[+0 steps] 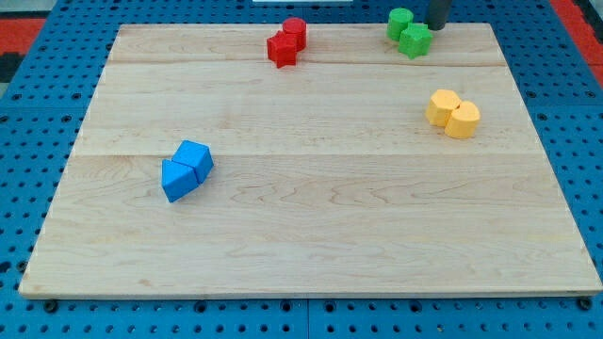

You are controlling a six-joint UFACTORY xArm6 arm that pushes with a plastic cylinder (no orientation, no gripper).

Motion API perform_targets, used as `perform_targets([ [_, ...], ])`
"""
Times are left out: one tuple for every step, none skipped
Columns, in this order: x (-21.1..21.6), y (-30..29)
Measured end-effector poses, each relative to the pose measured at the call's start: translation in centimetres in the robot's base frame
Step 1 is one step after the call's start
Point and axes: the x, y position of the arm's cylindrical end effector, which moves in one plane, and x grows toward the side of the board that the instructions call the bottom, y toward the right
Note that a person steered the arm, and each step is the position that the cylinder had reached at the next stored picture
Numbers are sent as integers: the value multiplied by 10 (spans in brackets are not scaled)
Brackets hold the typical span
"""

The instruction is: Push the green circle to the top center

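At the far edge, right of centre, my tip (438,27) stands just right of the green circle (400,22), touching or nearly; the green star (415,40) sits against the circle's near side.

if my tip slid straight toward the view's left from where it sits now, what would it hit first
Most likely the green blocks: my tip sits just at the view's right of the green circle and the green star-like block below it. The circle looks first in line, though depth is hard to judge here.
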Motion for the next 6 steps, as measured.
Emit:
perform_targets([
  [0,-24],
  [19,-65],
  [37,-54],
  [34,-32],
  [2,-26],
  [0,-33],
])
